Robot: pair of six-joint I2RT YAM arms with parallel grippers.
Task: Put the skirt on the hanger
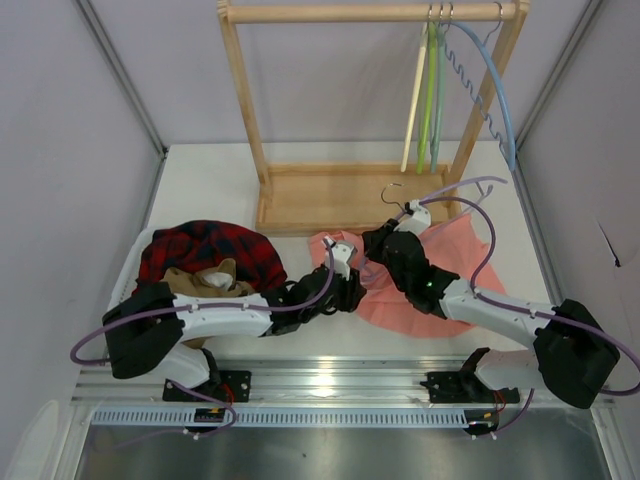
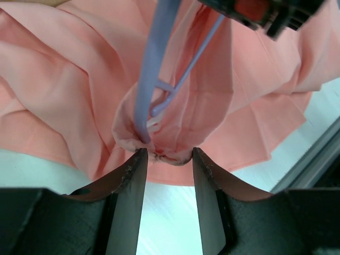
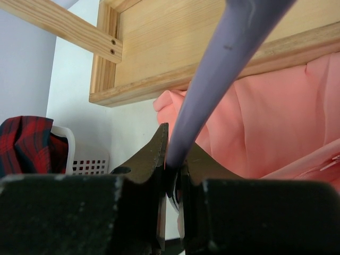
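The salmon-pink skirt [image 1: 445, 295] lies crumpled on the table right of centre. My right gripper [image 1: 385, 245] is shut on the lilac hanger [image 3: 223, 64], whose silver hook [image 1: 392, 198] points toward the rack base. In the left wrist view the hanger's arm [image 2: 151, 69] runs down into a bunched opening of the skirt [image 2: 64, 79]. My left gripper [image 2: 167, 154] is at that bunch with its jaws apart, the fingertips [image 2: 139, 159] touching the cloth's edge. In the top view my left gripper [image 1: 345, 265] sits at the skirt's left edge. The skirt also shows in the right wrist view [image 3: 276, 122].
A wooden rack [image 1: 245, 110] with a tray base [image 1: 330, 195] stands at the back. Cream, green [image 1: 428, 90] and light blue [image 1: 495, 80] hangers hang on its rail. A white basket [image 1: 140, 250] at left holds a plaid garment [image 1: 215, 245] and a tan one [image 1: 205, 280].
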